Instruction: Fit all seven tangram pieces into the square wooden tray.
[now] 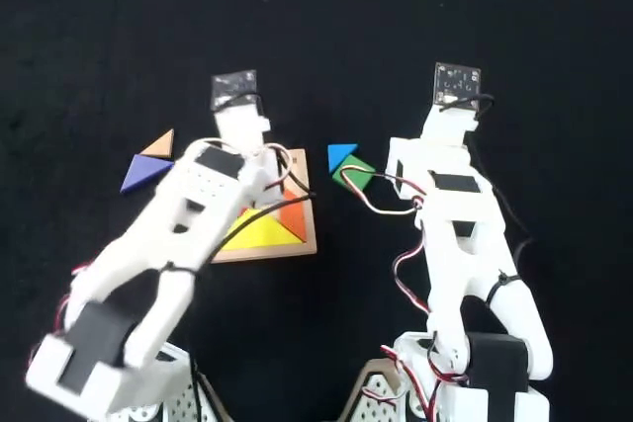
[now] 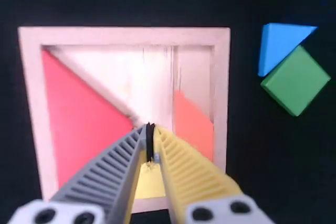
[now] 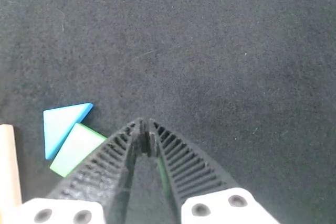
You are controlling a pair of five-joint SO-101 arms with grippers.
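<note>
The square wooden tray holds a large red triangle, an orange piece and a yellow piece. My left gripper hangs shut over the tray's middle, above the yellow piece, with nothing seen between its fingers. In the high view the left arm covers much of the tray. A blue triangle and a green square touch each other on the cloth right of the tray. My right gripper is shut just beside the green square and blue triangle.
A tan triangle and a purple triangle lie together on the black cloth left of the tray. The right arm stands to the right of the green square. Black cloth stretches open behind and to the far right.
</note>
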